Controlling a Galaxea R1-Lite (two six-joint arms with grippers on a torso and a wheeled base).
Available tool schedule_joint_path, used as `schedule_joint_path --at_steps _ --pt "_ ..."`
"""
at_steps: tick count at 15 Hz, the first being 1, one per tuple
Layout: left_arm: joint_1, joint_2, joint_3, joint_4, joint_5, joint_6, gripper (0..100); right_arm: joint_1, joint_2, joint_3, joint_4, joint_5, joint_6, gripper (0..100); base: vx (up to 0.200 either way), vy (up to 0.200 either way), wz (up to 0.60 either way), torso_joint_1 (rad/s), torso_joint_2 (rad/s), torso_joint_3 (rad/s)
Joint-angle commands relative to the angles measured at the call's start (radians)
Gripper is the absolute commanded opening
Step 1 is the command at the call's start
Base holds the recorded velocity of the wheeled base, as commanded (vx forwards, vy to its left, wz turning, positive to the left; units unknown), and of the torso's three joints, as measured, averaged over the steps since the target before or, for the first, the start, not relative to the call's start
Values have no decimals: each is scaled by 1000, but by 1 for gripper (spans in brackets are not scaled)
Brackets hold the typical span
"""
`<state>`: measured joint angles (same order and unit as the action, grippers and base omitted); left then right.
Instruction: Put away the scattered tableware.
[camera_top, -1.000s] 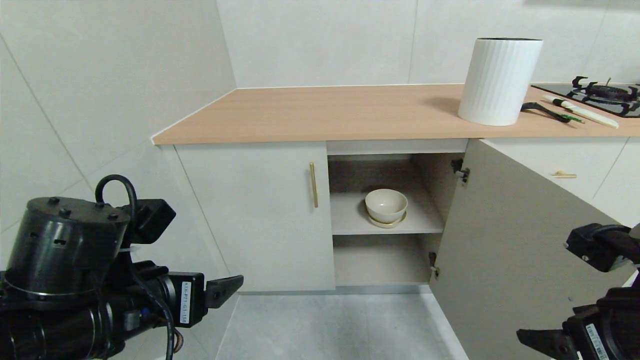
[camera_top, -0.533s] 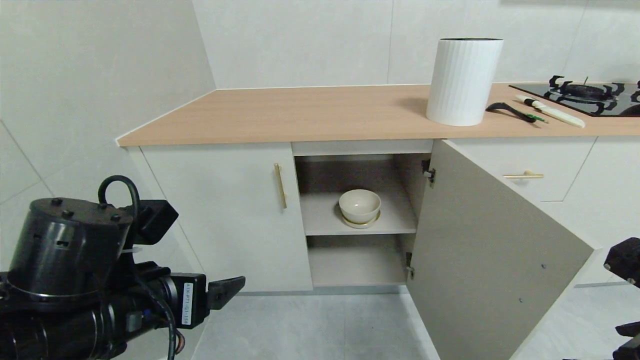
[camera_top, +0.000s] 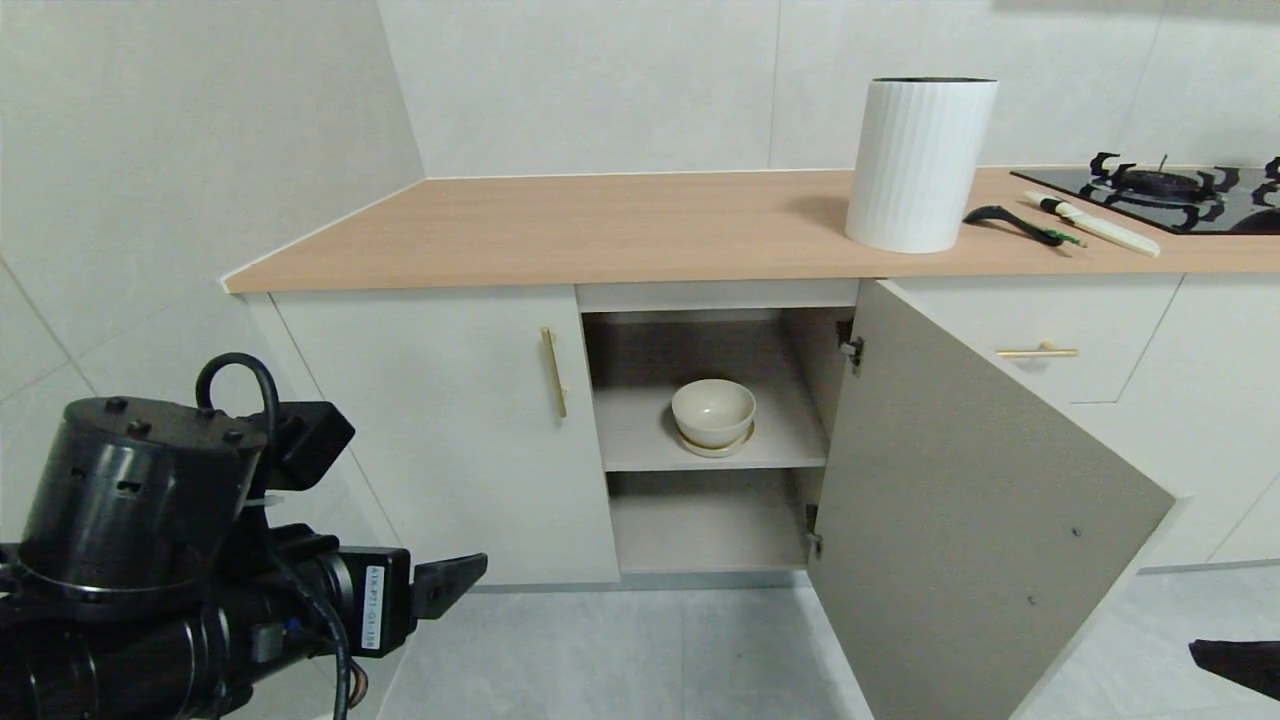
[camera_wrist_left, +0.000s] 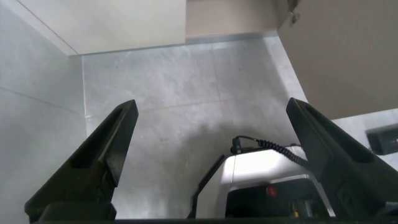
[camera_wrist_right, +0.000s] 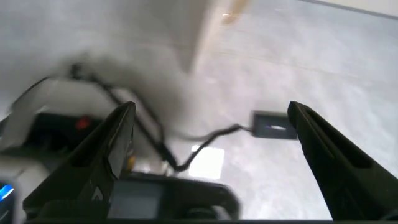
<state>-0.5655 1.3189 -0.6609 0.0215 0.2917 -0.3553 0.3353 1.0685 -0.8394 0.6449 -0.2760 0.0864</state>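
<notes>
A cream ceramic bowl (camera_top: 713, 408) sits on a pale yellow saucer (camera_top: 742, 441) on the upper shelf (camera_top: 640, 442) of the open cabinet (camera_top: 960, 500) under the wooden counter (camera_top: 600, 225). On the counter, a black ladle (camera_top: 1008, 221) lies just beside a white ribbed cylindrical container (camera_top: 920, 165). The left pincer (camera_wrist_left: 211, 109) and the right pincer (camera_wrist_right: 211, 109) both hang above the grey floor (camera_wrist_left: 174, 81), spread wide and holding nothing.
</notes>
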Motion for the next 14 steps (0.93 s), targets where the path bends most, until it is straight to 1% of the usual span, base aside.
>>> schedule_joint_path --at_steps 1,3,5,6,7,8,9,10,14 --pt "-1 2 0 0 0 -1 100 -114 25 2 -4 -2 -43 100 0 0 0 0 0 0" --pt "-1 3 0 0 0 -1 100 -187 64 2 -25 -12 -56 100 0 0 0 0 0 0" --pt "-1 3 0 0 0 -1 100 -220 100 5 -59 -22 -56 100 0 0 0 0 0 0" --pt "-1 2 0 0 0 -1 100 -274 165 20 -134 -23 -53 100 0 0 0 0 0 0" --pt "-1 2 0 0 0 -1 100 -289 183 28 -165 -23 -53 100 0 0 0 0 0 0" --pt "-1 0 0 0 0 -1 100 -332 235 62 -280 -23 -53 100 0 0 0 0 0 0" --pt "-1 0 0 0 0 -1 100 -334 238 62 -284 -23 -53 100 0 0 0 0 0 0" --pt "-1 0 0 0 0 -1 100 -361 292 85 -390 -25 -51 100 0 0 0 0 0 0" --pt "-1 0 0 0 0 -1 100 -366 373 89 -499 -20 -2 100 0 0 0 0 0 0"
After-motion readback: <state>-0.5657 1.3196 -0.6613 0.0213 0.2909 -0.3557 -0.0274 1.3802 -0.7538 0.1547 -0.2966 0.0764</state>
